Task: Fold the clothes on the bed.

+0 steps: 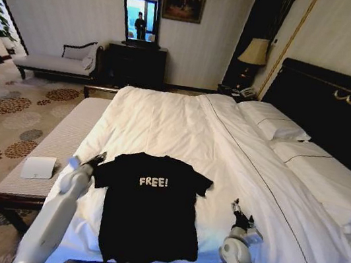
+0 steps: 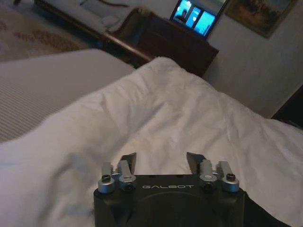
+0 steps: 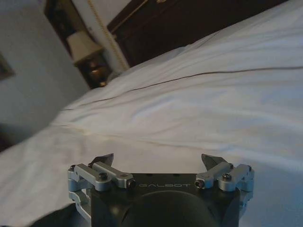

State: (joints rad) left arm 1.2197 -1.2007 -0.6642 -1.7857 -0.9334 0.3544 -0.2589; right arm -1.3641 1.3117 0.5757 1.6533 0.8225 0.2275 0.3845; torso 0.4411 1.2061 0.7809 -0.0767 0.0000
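Both grippers hover spread beside the limp black "FREE!" T-shirt (image 1: 147, 215) lying flat on the white-duveted bed (image 1: 183, 126), left gripper (image 1: 95, 159) nearest a sleeve, right gripper (image 1: 238, 211) farther off; sleeve edges probably offer the best pinch.

Just beside the left gripper (image 1: 100, 157), the T-shirt (image 1: 149, 214) is showing solid black with white "FREE!" lettering (image 1: 153, 182). Between both grippers and far beyond them, the duvet (image 1: 182, 129) is showing plain white, with a thin dark stripe running past the right gripper (image 1: 236, 204). The pillows (image 1: 274, 122) ahead of the right gripper are showing white against a black, gold-trimmed headboard (image 1: 339, 107). Outward from the left gripper, the bench (image 1: 61, 137) is showing pale fine stripes, and the carpet (image 1: 1, 117) is showing brown floral medallions on beige.
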